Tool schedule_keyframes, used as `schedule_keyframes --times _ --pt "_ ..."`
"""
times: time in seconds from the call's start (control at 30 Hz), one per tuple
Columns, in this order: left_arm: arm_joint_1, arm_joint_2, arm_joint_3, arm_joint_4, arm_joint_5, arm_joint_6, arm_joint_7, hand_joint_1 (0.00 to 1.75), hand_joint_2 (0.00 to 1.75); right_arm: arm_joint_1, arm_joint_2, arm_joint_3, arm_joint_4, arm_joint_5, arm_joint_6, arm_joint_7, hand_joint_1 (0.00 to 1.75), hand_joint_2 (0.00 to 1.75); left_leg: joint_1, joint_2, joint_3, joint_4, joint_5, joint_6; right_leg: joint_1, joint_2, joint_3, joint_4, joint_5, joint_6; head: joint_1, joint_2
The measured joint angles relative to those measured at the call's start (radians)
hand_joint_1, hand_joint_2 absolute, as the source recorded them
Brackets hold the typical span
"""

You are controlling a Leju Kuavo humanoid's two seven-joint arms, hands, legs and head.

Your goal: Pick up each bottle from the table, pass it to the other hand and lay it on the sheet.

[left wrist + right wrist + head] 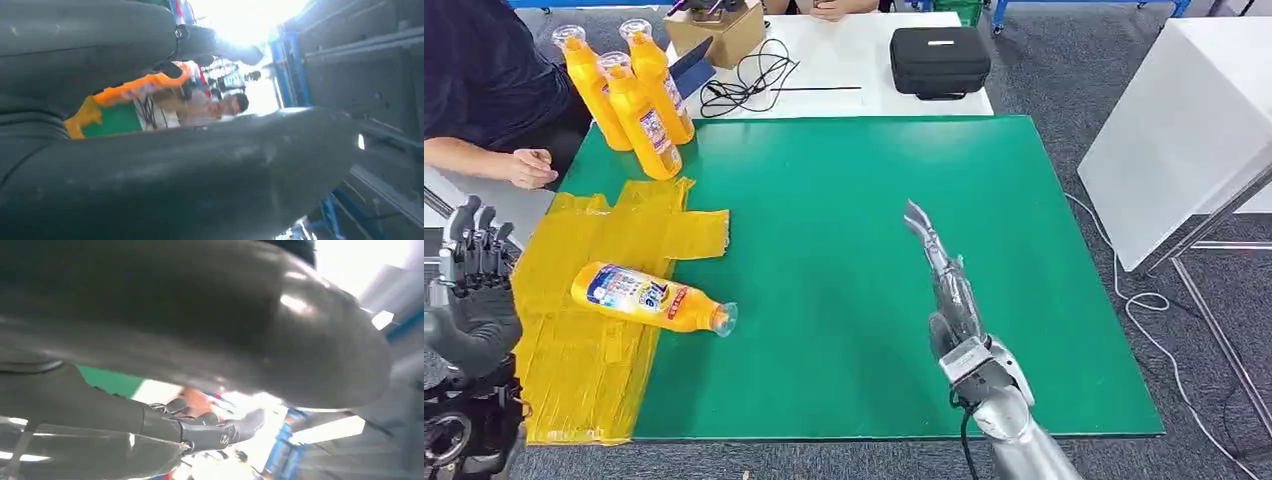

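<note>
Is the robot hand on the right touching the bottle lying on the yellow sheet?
Apart. The head view shows the right robot hand stretched over bare green mat, with a wide stretch of mat between it and the lying bottle.

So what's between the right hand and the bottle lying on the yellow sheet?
Only bare green mat, per the head view. The right hand is out over it, the lying bottle to its left, neck past the yellow sheet.
</note>
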Motion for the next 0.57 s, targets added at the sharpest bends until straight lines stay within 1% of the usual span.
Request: schedule_keyframes --times 0.07,0.17,0.23,0.37,0.57 --pt "-0.01 -0.017 -0.049 0.001 -0.002 0.003 0.006 0.0 0.0 -0.02 0.021 0.02 0.0 0.021 -0.058 -0.005 0.0 0.0 0.0 -0.001 0.0 0.0 0.0 0.0 0.0 0.0 0.0 0.0 0.0 0.0 0.0 0.0" --pt "-0.041 -0.042 -0.137 0.011 -0.01 0.032 0.021 0.0 0.0 -0.036 0.047 0.046 -0.005 0.055 -0.179 0.02 0.0 0.0 0.0 -0.002 0.0 0.0 0.0 0.0 0.0 0.0 0.0 0.0 0.0 0.0 0.0 0.0" --pt "-0.08 -0.063 -0.203 0.032 -0.018 0.034 0.037 0.0 0.0 -0.043 0.05 0.061 -0.013 0.063 -0.222 0.027 0.0 0.0 -0.001 -0.003 -0.001 0.0 0.0 0.0 -0.001 -0.002 0.0 0.0 0.0 0.0 0.0 0.0" --pt "-0.13 -0.1 -0.287 0.062 -0.029 0.042 0.058 0.0 0.0 -0.043 0.049 0.081 -0.025 0.073 -0.245 0.027 0.0 0.0 -0.001 -0.002 -0.001 0.0 0.0 0.0 -0.001 -0.001 0.0 0.0 0.0 0.0 0.0 0.0" --pt "-0.15 -0.121 -0.328 0.081 -0.031 0.042 0.06 0.0 0.0 -0.041 0.047 0.09 -0.027 0.076 -0.252 0.027 0.0 0.0 0.0 -0.002 0.0 0.001 0.0 0.0 0.0 -0.001 0.0 0.0 0.0 0.0 0.0 0.0"
